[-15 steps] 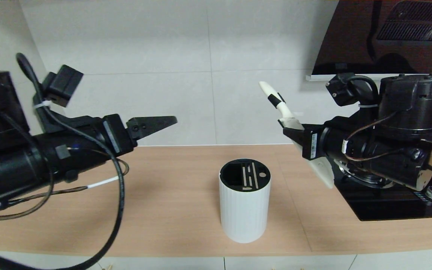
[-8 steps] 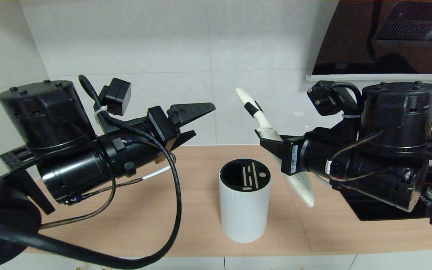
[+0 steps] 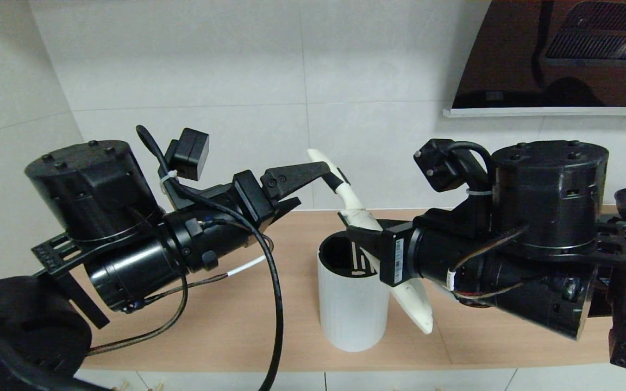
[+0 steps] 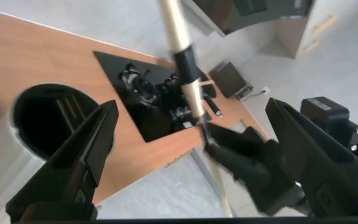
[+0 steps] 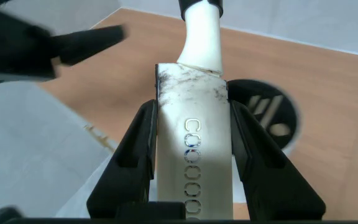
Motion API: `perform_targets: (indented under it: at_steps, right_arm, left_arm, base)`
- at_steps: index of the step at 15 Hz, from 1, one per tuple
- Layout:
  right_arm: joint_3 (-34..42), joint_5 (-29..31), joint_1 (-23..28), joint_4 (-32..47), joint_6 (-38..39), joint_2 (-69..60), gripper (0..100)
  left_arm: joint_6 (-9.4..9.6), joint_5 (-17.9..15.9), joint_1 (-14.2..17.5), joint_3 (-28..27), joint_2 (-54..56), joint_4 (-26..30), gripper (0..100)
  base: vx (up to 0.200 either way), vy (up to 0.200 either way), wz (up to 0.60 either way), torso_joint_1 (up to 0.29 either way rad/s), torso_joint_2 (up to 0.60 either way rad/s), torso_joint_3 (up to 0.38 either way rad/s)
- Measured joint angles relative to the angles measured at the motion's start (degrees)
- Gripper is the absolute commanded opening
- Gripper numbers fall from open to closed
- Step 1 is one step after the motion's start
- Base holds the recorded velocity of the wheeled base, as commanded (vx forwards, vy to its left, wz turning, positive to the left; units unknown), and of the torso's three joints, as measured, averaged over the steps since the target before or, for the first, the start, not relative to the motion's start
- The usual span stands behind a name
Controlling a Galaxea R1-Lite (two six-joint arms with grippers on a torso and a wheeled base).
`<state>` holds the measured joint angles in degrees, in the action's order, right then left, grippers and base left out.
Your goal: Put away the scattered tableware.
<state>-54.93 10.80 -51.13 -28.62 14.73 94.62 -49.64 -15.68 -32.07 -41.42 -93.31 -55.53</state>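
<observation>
Right hand [image 3: 370, 239], clamped on the white plastic turner with a black band on its handle [image 3: 412, 300], has travelled left to the white ribbed cylindrical holder [image 3: 352, 312]. The blade now overlaps the holder's right side. Left hand [image 3: 306, 187], jaws apart, has moved right. Its upper fingertip is now just beside the handle's end.

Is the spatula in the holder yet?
Out. The right claw holds the spatula tilted, its blade hanging outside the holder, beside its wall.

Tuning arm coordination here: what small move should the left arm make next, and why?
Probably ease the left gripper forward until the handle of the white utensil sits between its open fingers. The right gripper holds that utensil tilted by its middle, and the handle tip lies near the left fingertips.
</observation>
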Motion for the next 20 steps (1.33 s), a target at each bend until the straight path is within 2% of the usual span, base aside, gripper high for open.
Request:
perform_targets:
  at_steps: [3, 10, 17, 18, 20]
  right_arm:
    - [0.2, 0.0, -1.6, 0.0, 0.8, 0.4, 0]
    - [1.6, -0.1, -4.0, -0.4, 0.8, 0.4, 0]
    - [2.0, -0.2, -4.2, -0.5, 0.8, 0.2, 0]
    - [2.0, -0.2, -4.2, -0.5, 0.8, 0.0, 0]
    - [2.0, -0.2, -4.2, -0.5, 0.8, -0.1, 0]
  left_arm:
    - [0.07, 0.0, -0.6, 1.1, -1.5, -3.2, 100]
    - [0.18, 0.1, -0.6, 1.2, -3.7, -3.3, 100]
    - [0.24, 0.1, -0.7, 1.4, -4.0, -3.3, 100]
    - [0.27, 0.1, -0.7, 1.4, -4.0, -3.3, 0]
    - [0.35, 0.1, -0.7, 1.4, -4.2, -3.3, 0]
  base:
    - [0.0, 0.0, 0.0, 0.0, 0.0, 0.0]
    - [0.0, 0.0, 0.0, 0.0, 0.0, 0.0]
    - [0.0, 0.0, 0.0, 0.0, 0.0, 0.0]
    - [0.0, 0.0, 0.0, 0.0, 0.0, 0.0]
    - [0.0, 0.0, 0.0, 0.0, 0.0, 0.0]
